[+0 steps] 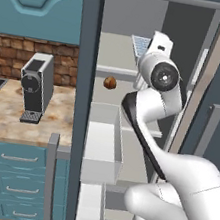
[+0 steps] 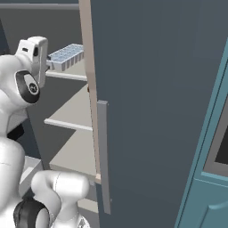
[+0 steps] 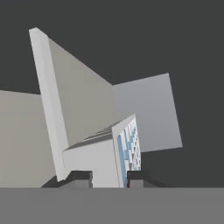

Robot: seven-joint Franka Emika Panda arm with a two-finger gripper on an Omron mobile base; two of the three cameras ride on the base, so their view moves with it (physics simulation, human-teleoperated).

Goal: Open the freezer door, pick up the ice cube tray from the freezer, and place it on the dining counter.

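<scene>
Pincer point(image 3: 109, 178) clamps near short edge of ice cube tray point(image 3: 117, 154) on freezer shelf point(image 1: 115, 57); tray likely light, rigid, slippery.

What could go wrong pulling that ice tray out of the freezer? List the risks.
1. The gripper pinches only the near end of the ice cube tray, so the tray could tilt or slip as it leaves the shelf.
2. The open freezer door stands close beside the arm; swinging out toward the dining counter could knock the door edge.
3. The small brown ball sits on the shelf below; a low retreat might bump it.
</scene>
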